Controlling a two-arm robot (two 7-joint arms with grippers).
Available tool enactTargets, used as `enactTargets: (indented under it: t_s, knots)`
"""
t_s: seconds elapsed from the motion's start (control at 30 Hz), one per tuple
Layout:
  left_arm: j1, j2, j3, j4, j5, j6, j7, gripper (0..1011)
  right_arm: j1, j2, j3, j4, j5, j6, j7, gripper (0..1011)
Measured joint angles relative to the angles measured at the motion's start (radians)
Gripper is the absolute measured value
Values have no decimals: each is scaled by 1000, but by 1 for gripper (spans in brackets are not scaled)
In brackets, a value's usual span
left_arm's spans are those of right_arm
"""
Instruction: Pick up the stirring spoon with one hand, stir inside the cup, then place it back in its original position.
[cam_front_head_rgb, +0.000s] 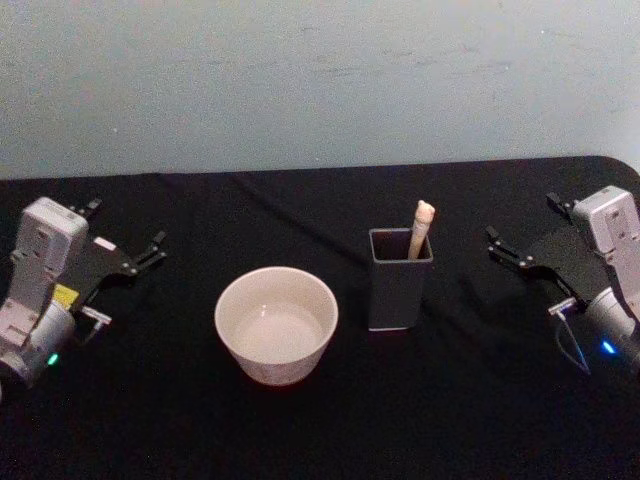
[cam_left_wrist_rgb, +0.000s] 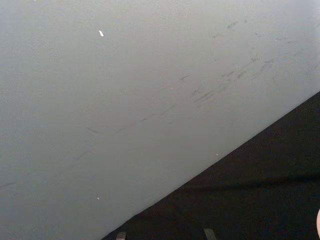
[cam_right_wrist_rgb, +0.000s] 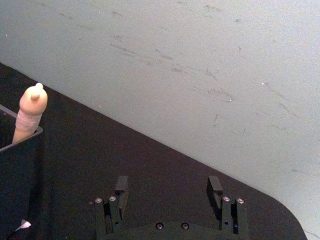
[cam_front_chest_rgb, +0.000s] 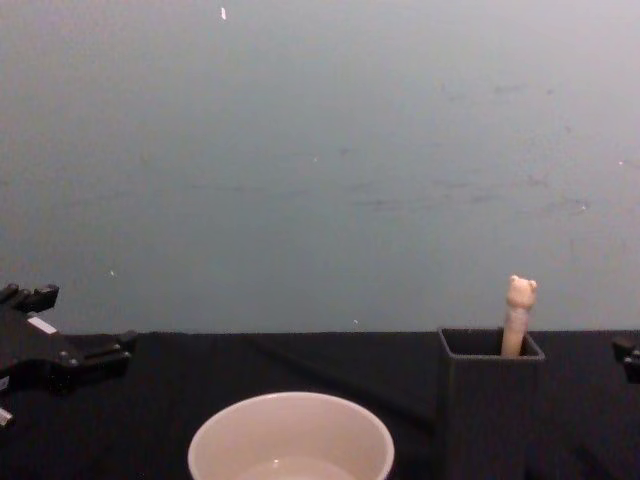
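Black cloth covered the table (cam_front_head_rgb: 300, 440), and a pale, scuffed wall (cam_front_head_rgb: 300, 80) rose behind it. Near the middle of the table stood the tall dark grey square holder (cam_front_head_rgb: 399, 290), upright. The stirring spoon (cam_front_head_rgb: 421, 228) stood inside it, against the holder's right side. Its beige handle and little bear-head knob rose above the rim, while its bowl was hidden inside the holder. The wide cream-white cup (cam_front_head_rgb: 276, 325) sat to the left of the holder and slightly nearer the robot, upright on the cloth and not touching the holder.

The left gripper (cam_front_head_rgb: 127, 224) hung well to the left of the holder, beyond the cup, with its two black fingers spread apart and empty. The right gripper (cam_front_head_rgb: 522, 217) hung to the right of the holder, closer to it than the left gripper but clear of it. Its fingers were also spread apart and empty.

In the chest view, the stirring spoon (cam_front_chest_rgb: 518, 310) poked up from the back right of the holder (cam_front_chest_rgb: 488, 400), with the cup (cam_front_chest_rgb: 290, 440) low to the holder's left. The left gripper (cam_front_chest_rgb: 85, 320) showed farther left of the holder, beyond the cup. In the right wrist view, the right gripper (cam_right_wrist_rgb: 168, 190) had its fingers wide apart over the black cloth. The stirring spoon (cam_right_wrist_rgb: 30, 112) stuck out of the holder (cam_right_wrist_rgb: 17, 180) a little way off.
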Motion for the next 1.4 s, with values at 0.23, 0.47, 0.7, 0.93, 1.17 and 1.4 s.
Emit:
enactTargets:
  t_s: [0.23, 0.47, 0.7, 0.93, 1.17, 1.4]
  knots:
    - [0, 0, 0, 0, 0, 0, 0, 1001, -21, 2, 24, -33, 34, 11, 42, 1003]
    - [0, 0, 0, 0, 0, 0, 0, 1001, -71, 19, 64, -131, 146, 45, 152, 1003]
    - [0, 0, 0, 0, 0, 0, 0, 1001, -105, 32, 92, -211, 272, 109, 283, 1003]
    - [0, 0, 0, 0, 0, 0, 0, 1001, -79, -13, 91, -201, 337, 165, 354, 1003]
    - [0, 0, 0, 0, 0, 0, 0, 1001, -16, -86, 72, -131, 331, 191, 362, 1003]
    - [0, 0, 0, 0, 0, 0, 0, 1001, 41, -141, 61, -60, 294, 194, 365, 1003]
